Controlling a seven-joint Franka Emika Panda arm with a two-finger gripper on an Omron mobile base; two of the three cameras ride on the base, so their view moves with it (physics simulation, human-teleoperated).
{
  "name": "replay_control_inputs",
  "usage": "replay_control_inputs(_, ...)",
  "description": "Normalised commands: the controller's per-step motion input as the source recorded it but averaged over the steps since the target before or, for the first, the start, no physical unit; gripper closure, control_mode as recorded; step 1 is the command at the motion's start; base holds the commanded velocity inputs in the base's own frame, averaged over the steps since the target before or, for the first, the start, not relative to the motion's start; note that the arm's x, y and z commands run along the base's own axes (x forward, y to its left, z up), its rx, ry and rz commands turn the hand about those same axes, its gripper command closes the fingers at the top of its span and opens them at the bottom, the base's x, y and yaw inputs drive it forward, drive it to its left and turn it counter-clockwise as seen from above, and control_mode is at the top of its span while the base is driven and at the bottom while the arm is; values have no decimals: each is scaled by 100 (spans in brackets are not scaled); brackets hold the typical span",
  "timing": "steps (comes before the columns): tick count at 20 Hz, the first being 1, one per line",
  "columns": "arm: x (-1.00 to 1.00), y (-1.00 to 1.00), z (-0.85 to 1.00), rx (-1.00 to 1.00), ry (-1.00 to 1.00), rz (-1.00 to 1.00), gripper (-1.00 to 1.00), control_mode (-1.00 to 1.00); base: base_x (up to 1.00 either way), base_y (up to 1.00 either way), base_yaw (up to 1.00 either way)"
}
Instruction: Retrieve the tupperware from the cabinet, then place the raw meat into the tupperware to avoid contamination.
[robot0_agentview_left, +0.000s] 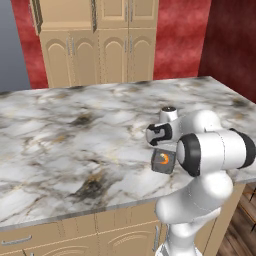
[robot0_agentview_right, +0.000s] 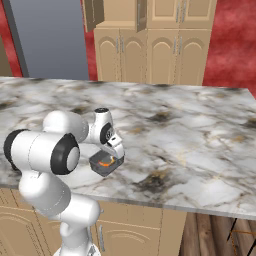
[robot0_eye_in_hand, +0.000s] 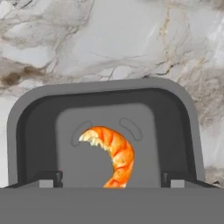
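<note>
The tupperware is one dark grey box with rounded corners and no lid, standing on the marble counter near its front edge. One raw meat, an orange curled crescent, lies inside it on the bottom, a little toward 6 o'clock in the hand view. In the left base view the tupperware is a little right of and below the centre, just below the gripper, and the raw meat shows as an orange spot in it. The gripper hangs over the box; I cannot tell if its fingers are wide or narrow. One cabinet stands behind the counter at 12 o'clock, with two upper doors open.
</note>
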Motion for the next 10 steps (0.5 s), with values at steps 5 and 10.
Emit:
replay_control_inputs(5,6,-3,22,0,11,-3,-100,-100,0,0,0)
replay_control_inputs(10,-43,-3,58,3,13,-8,-100,-100,0,0,0)
